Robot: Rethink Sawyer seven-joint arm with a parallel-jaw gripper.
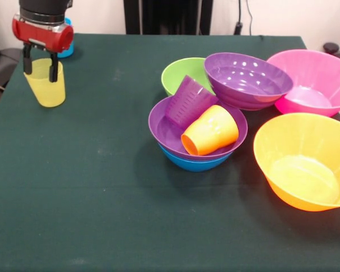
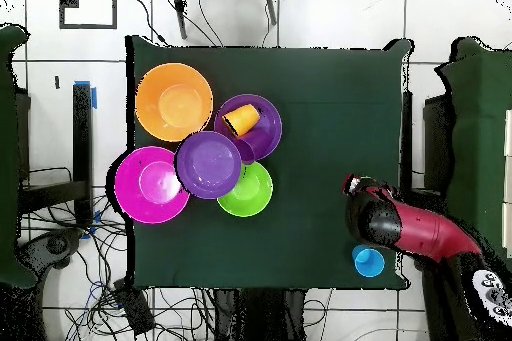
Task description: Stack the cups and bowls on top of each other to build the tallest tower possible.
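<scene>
The hand [image 1: 41, 67] is open at the yellow cup [image 1: 45, 85], one dark finger on each side of its rim, with the cup upright near the bench's [image 1: 90, 187] far left corner in the front view. Whether the cup's base touches the cloth cannot be told. This looks like the grasping step: a cup is to be picked and needs to go to the tower [image 1: 197, 133], which sits well apart, near the bench's middle.

The tower is a blue bowl [image 1: 195, 164] with a purple bowl [image 1: 170, 133] nested in it, and a purple cup [image 1: 190, 102] and an orange cup [image 1: 211, 131] lying tipped on their sides inside. The next move probably calls for closing the fingers on the cup, then a level carry and a gentle release, since those tilted cups give no flat seat (a yellow cup dropped there would likely roll).

A second purple bowl [image 1: 246, 79] leans on the green bowl [image 1: 184, 73]; the pink bowl [image 1: 311, 82] and orange bowl [image 1: 303, 161] are larger and translucent. A blue cup [image 2: 369, 261] stands behind the arm. Everything is glossy, smooth plastic, round and tapered; the bench wears a matte dark green cloth
</scene>
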